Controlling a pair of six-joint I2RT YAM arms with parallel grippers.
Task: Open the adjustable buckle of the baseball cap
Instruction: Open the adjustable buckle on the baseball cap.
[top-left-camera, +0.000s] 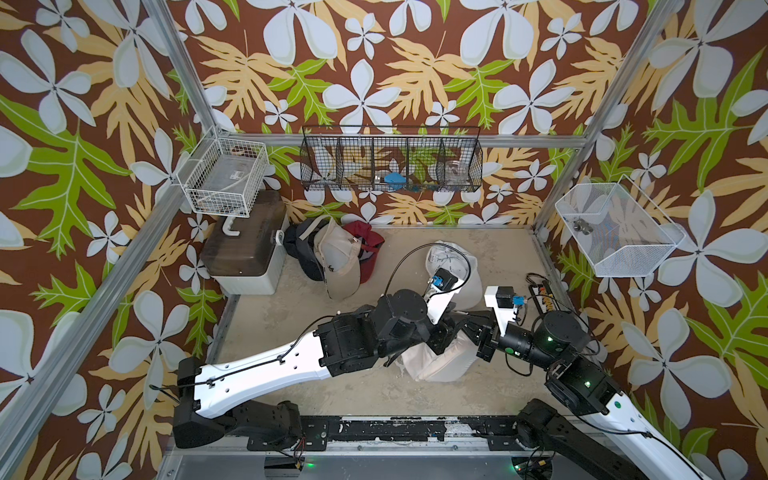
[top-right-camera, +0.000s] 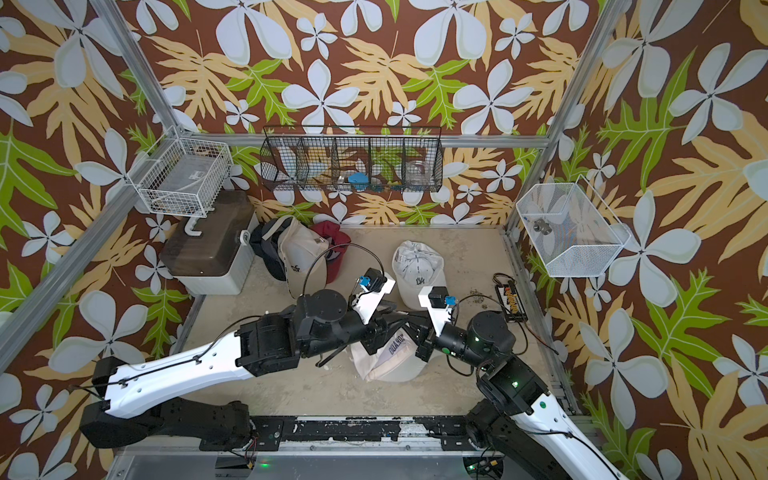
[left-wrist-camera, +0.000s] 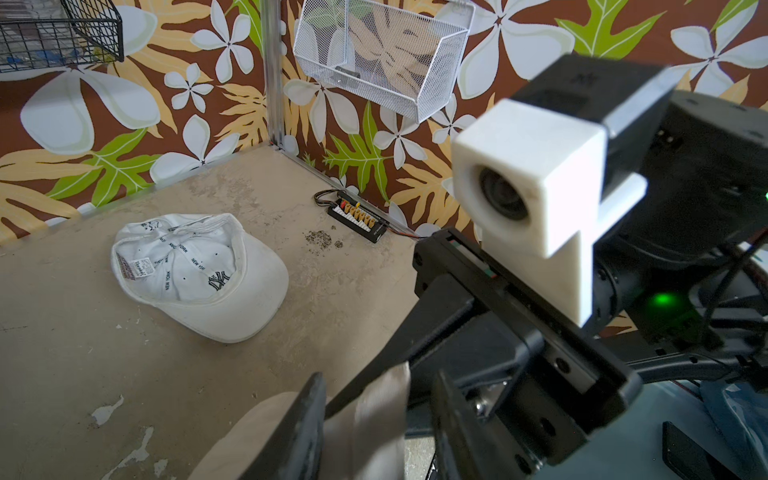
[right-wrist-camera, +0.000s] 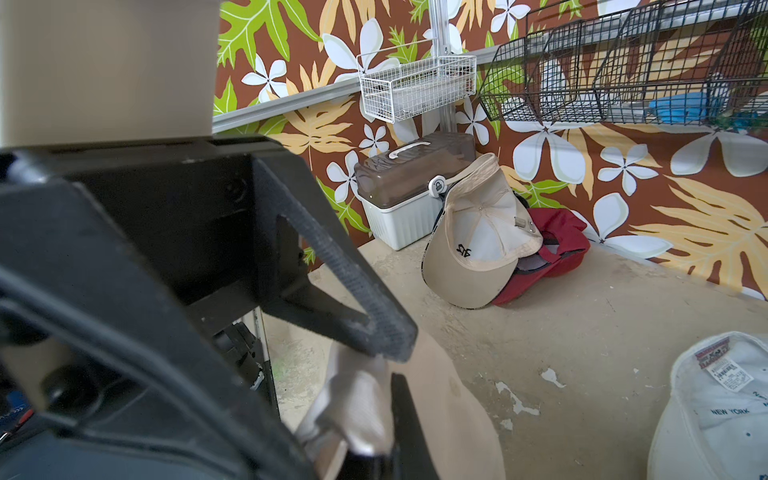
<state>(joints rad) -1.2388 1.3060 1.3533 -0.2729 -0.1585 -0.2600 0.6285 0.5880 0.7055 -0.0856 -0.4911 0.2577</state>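
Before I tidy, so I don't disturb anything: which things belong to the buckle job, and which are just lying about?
In the job: beige cap, its strap, left gripper, right gripper.
Lying about: white cap, pile of caps, lidded box, connector board.

In both top views the black wrists (top-left-camera: 399, 320) cover the far side of the cream cap (top-left-camera: 440, 365) (top-right-camera: 382, 370), so its buckle is hidden there; in the left wrist view the left pincer (left-wrist-camera: 376, 415) is cut off by the picture's edge, its fingers (left-wrist-camera: 301, 428) blurred, and the strap (left-wrist-camera: 370, 432) between them too smeared to show whether it is pinched; in the right wrist view the right pincer (right-wrist-camera: 386, 419) shows one dark finger (right-wrist-camera: 409, 436) only, beside a silvery blur (right-wrist-camera: 357, 399) that cannot be named; the white cap (right-wrist-camera: 706, 436) runs off the frame; what lies in the black wire basket (top-left-camera: 357, 162) is too small to tell.
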